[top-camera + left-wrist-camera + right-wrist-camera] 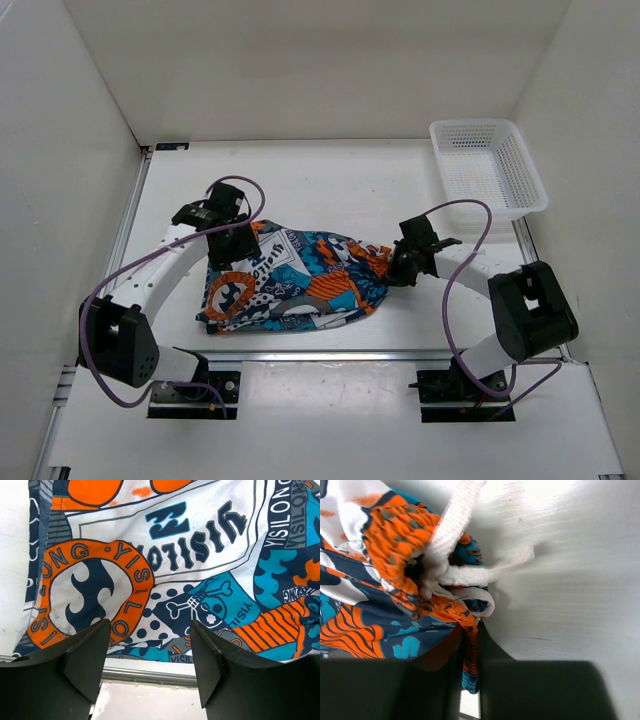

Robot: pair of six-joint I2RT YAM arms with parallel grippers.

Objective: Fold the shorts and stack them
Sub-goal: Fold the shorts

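The shorts [300, 285], printed in orange, teal, white and black with skull motifs, lie spread on the white table near its front edge. My left gripper [232, 252] hovers over their left part, open and empty; in the left wrist view its fingers [85, 652] frame the print [165, 570] from above. My right gripper [400, 268] is shut on the shorts' right end, pinching the gathered orange waistband edge [470, 650] by the white drawstring [465, 572].
A white plastic basket [490, 165] stands at the back right corner. White walls enclose the table on three sides. A metal rail [330, 355] runs along the table's front edge, just below the shorts.
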